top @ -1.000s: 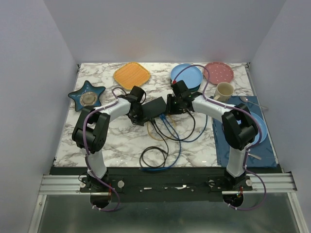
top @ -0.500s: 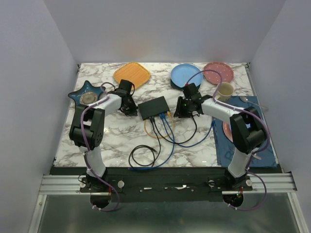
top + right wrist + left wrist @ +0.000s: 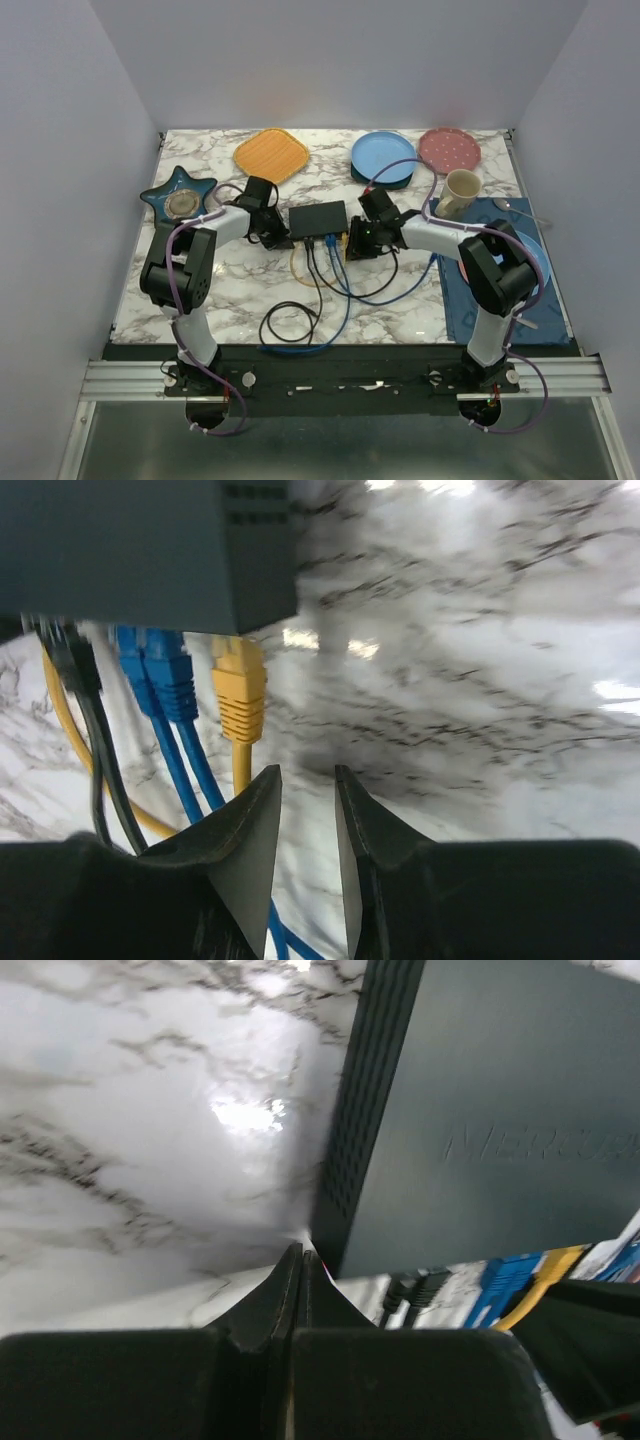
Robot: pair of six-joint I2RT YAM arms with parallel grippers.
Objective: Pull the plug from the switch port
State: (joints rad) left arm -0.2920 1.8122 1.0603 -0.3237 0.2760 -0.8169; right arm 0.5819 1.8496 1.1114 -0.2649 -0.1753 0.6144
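Switch: we are seeing the switch [image 3: 318, 217] as a flat matte-black box with a ribbed side wall and faint lettering on its top.
Position: it is lying mid-table on the marble table [image 3: 240, 290], between both grippers, with its port edge facing the arm bases.
Ports: a yellow plug [image 3: 240, 695] and two blue plugs [image 3: 160, 670] are sitting in the port edge, and black cables [image 3: 75, 680] are running in beside them.
Left gripper [image 3: 300, 1265]: its fingers are pressing together on nothing, with the tip just beside the switch's corner.
Right gripper [image 3: 305, 780]: its fingers are standing narrowly apart, gripping nothing, near the yellow plug.
Clearance: bare marble is lying right of the yellow plug and left of the switch.
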